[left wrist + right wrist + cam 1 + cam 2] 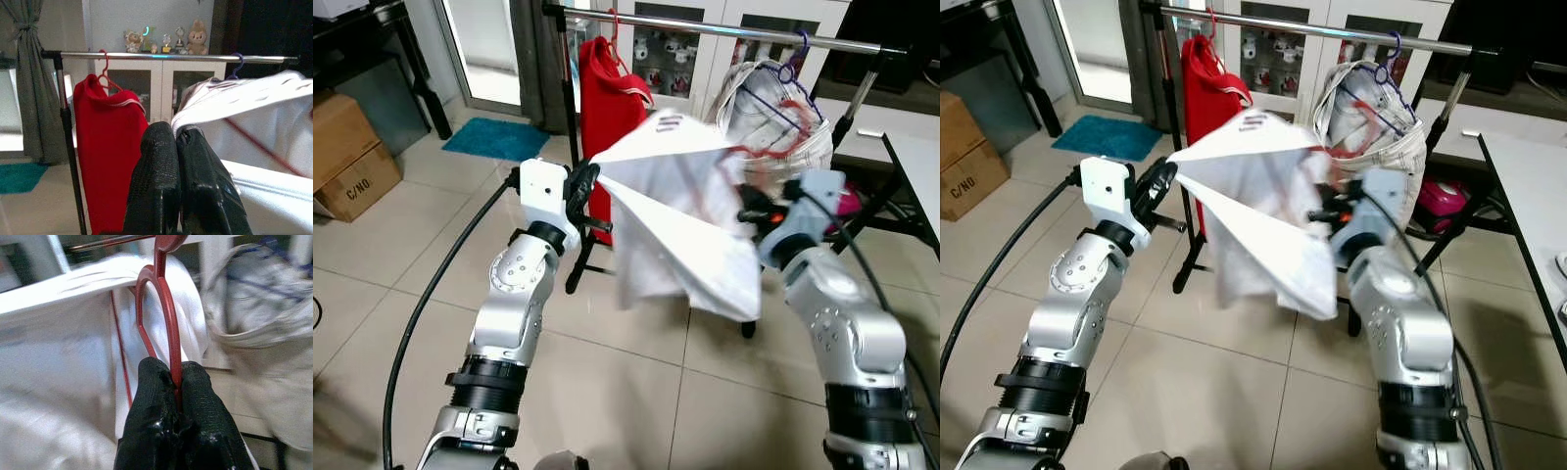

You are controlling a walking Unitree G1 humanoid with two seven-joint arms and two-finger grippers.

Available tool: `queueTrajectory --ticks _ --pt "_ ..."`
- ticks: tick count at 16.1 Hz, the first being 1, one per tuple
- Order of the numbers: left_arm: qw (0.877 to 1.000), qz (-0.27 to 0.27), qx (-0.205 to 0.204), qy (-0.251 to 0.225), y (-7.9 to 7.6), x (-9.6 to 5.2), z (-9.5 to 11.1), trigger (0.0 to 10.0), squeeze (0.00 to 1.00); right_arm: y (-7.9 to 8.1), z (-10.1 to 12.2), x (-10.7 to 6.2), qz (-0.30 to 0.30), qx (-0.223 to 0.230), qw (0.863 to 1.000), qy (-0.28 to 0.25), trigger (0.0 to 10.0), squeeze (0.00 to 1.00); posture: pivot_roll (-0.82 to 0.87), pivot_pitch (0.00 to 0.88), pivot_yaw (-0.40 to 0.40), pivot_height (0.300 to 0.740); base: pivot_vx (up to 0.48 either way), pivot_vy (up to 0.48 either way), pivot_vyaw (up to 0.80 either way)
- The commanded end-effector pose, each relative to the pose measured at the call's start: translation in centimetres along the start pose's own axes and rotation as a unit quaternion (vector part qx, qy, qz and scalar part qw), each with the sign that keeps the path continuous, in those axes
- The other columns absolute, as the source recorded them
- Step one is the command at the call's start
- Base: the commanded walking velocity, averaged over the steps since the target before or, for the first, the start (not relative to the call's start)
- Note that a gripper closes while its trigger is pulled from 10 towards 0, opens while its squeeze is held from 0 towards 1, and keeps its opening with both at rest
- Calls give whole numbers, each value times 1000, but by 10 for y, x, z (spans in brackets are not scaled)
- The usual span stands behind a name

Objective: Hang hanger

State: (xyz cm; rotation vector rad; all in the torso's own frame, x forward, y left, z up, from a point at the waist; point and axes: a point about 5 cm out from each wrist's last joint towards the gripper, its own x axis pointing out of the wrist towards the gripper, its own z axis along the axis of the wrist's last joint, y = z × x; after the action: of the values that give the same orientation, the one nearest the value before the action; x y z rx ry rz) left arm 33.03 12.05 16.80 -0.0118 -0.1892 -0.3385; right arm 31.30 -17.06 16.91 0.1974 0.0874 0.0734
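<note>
A white garment (675, 215) is stretched between my two grippers in front of the clothes rail (724, 31). My left gripper (587, 181) is shut on the garment's edge (195, 122), its fingertips (161, 134) pressed together. My right gripper (176, 369) is shut on the red hanger (164, 308), which sits inside the white garment with its hook pointing up toward the rail. In the head view the right gripper (749, 211) is blurred by motion. On the rail (161, 56) hang a red garment (607, 98) and a pale patterned garment (773, 127) on a purple hanger (800, 59).
The rail's black stand (576, 196) rises just behind my left gripper. A cardboard box (347, 157) and a teal mat (499, 137) lie at the left, a white table (915, 166) at the right. A white cabinet (161, 88) stands behind the rail.
</note>
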Motion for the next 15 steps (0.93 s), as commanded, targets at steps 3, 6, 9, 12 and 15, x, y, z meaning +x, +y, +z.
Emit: queueTrajectory --ticks 3,6,9,12,15 --pt "998 52 3 20 15 -4 -5 0 0 -21 9 1 -78 -11 997 -22 10000 0 -145 0 4 740 0 0 0" --pt "996 75 5 38 22 -3 -9 0 0 -21 -1 1 -77 -28 997 11 10000 0 -146 0 7 740 0 0 0" --pt "997 50 1 57 12 -2 -14 0 0 16 -33 -7 101 -116 980 126 10000 0 -149 0 8 740 0 0 0" --pt "997 48 1 59 11 -1 -15 0 0 24 -47 -27 185 -132 955 189 10000 0 -156 0 11 740 0 0 0" --pt "996 49 2 70 12 0 -18 0 0 22 -46 -40 240 -146 936 214 10000 0 -167 0 20 740 0 0 0"
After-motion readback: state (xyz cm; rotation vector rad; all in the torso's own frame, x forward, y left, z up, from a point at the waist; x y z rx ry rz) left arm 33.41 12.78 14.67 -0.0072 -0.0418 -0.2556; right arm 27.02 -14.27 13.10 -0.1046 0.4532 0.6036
